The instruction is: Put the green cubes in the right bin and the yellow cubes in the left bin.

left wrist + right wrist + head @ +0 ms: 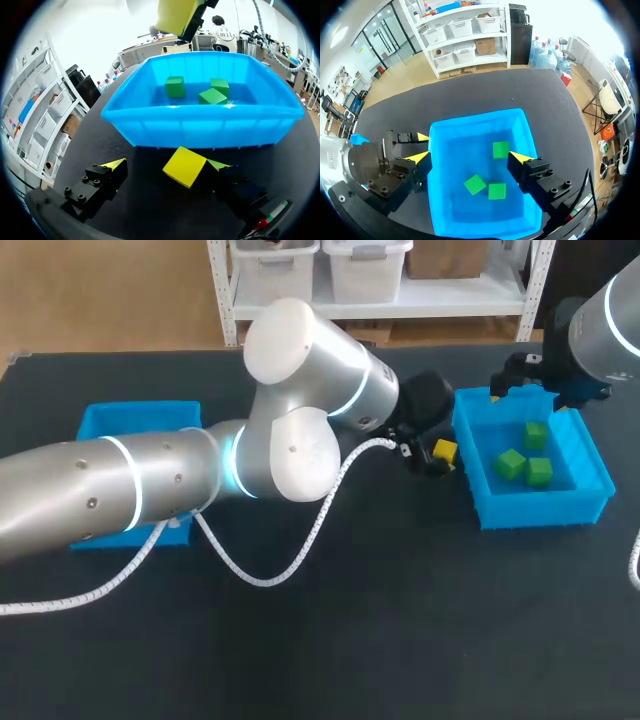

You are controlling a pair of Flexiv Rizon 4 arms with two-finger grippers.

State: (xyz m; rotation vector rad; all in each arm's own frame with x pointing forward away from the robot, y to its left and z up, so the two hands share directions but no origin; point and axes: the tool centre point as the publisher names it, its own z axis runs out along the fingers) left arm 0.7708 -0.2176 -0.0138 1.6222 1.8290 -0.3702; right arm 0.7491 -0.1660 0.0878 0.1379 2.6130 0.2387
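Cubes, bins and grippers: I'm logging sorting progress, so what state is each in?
yellow cube: on the table beside the right bin, inside the open left gripper, not gripped
green cubes: three, all inside the right bin
right bin: holds only green cubes
left bin: mostly hidden by the left arm, contents unclear
left gripper: open around the yellow cube
right gripper: open, empty, over the right bin

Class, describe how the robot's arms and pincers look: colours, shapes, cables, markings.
The left arm and right arm are thick, rounded silver-grey tubes with pale glowing rings. The left one has white joint caps and a white coiled cable alongside. The left pincer and right pincer each have two black, screw-studded fingers ending in bright yellow wedge tips.
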